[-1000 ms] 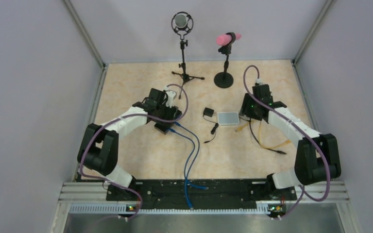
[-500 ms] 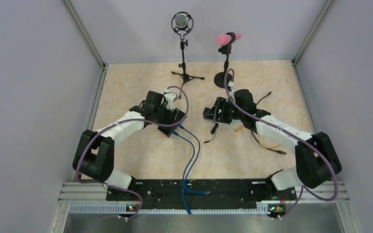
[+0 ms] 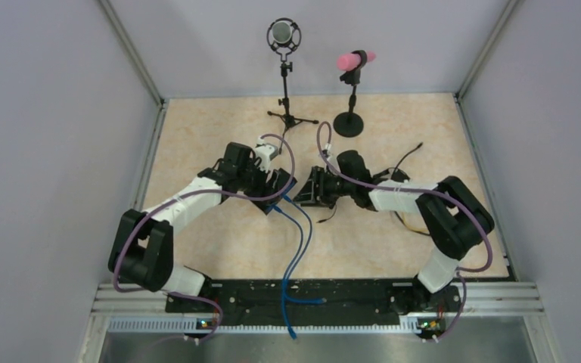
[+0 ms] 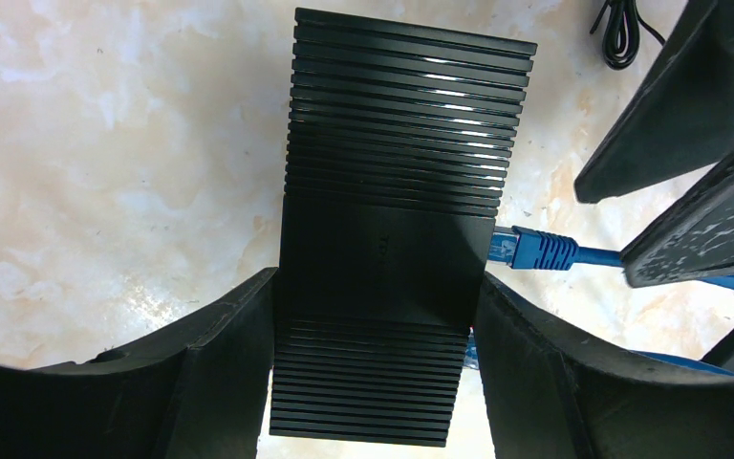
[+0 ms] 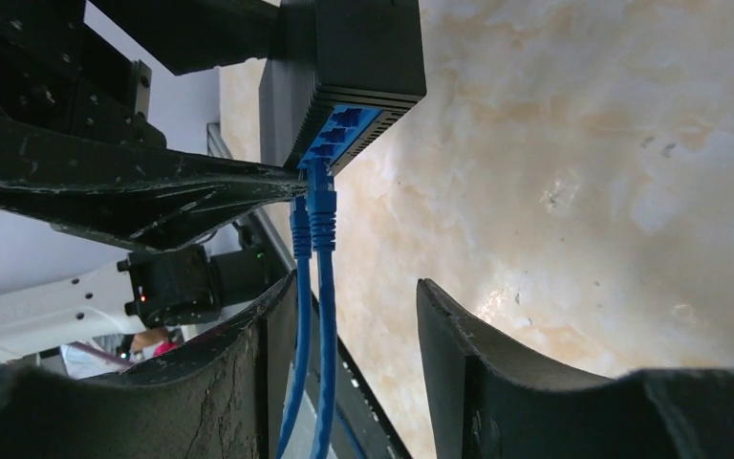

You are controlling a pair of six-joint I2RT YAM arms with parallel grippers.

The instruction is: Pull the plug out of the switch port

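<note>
A black ribbed switch [image 4: 401,143] is held tilted above the table, and my left gripper [image 4: 377,287] is shut on its two sides. Two blue plugs [image 5: 322,206] sit in its blue port row, on the switch [image 5: 363,48] face that points at my right gripper [image 5: 354,292]. The right gripper is open. The two blue cables [image 5: 311,363] run between its fingers, close to the left finger. One blue plug [image 4: 535,251] shows at the switch's right side. In the top view my left gripper [image 3: 276,189] and right gripper [image 3: 306,193] meet mid-table over the cables [image 3: 299,234].
A grey microphone on a tripod [image 3: 284,76] and a pink microphone on a round base [image 3: 349,123] stand at the back. A thin black cord [image 3: 329,210] lies under the right arm, and another [image 3: 407,157] behind it. The blue cables run down to the front rail [image 3: 302,299].
My right arm has swung left from the right side of the table to the switch's port side. My left arm has shifted slightly right with the switch.
</note>
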